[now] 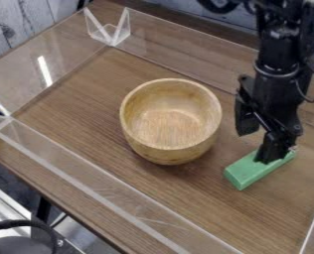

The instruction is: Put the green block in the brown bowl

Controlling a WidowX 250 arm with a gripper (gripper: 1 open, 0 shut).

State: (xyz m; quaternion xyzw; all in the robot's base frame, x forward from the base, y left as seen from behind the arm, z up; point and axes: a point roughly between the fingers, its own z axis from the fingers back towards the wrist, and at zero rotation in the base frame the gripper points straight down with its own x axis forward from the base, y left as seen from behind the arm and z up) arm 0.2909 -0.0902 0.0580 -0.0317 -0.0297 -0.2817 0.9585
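Note:
The green block point(250, 174) lies flat on the wooden table, to the right of the brown bowl point(164, 149) and a little nearer the front. The bowl stands upright and holds nothing. My black gripper point(259, 139) points straight down over the block's far right end with its jaws spread open. One finger point(271, 151) covers that end of the block, and the other finger point(243, 121) hangs toward the bowl. Whether the fingers touch the block I cannot tell.
Low clear acrylic walls point(67, 164) run along the table's edges at left, front and right. A small clear bracket point(106, 28) stands at the back left corner. Bare wood table point(80, 79) stretches left of the bowl.

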